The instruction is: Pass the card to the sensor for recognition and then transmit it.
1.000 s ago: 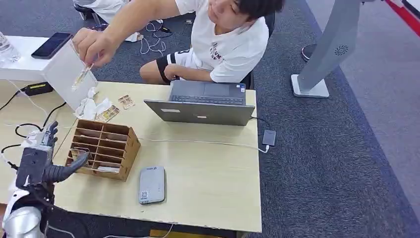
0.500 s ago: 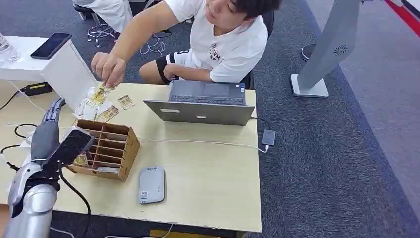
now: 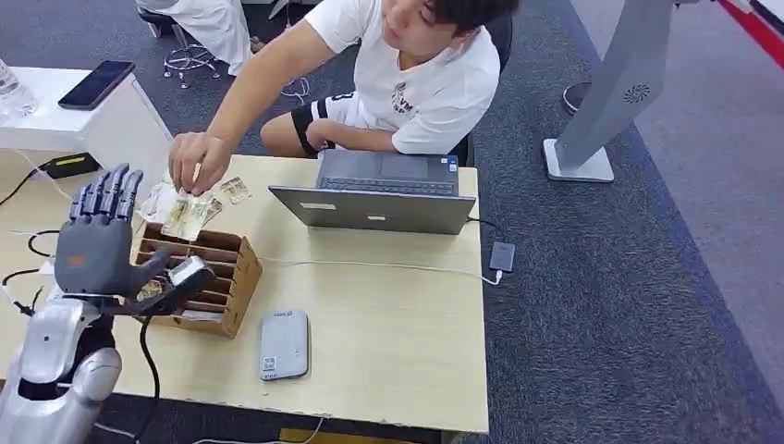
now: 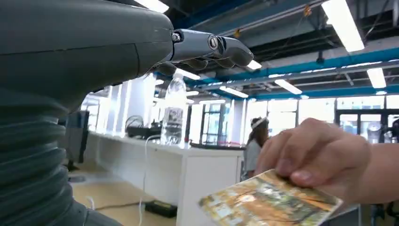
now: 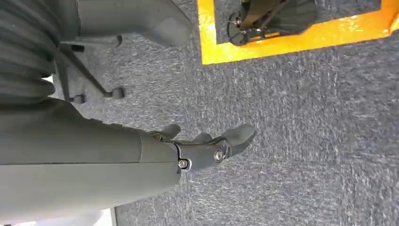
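Spreading fingers, empty left hand (image 3: 97, 245) w/ right hand (image 5: 207, 148) slack over grey carpet (image 3: 610, 277), beige table (image 3: 388, 333).

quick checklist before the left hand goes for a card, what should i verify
1. Left hand free: ok, raised over the wooden organizer, fingers spread, holding nothing.
2. Card within reach: not ok, the person's hand holds the card over the pile.
3. Path free of people: not ok, that hand is close beside the robot's.
4. Sensor unobstructed: ok, flat on the table.
5. Right hand out of the way: ok, hanging over the carpet, holding nothing.
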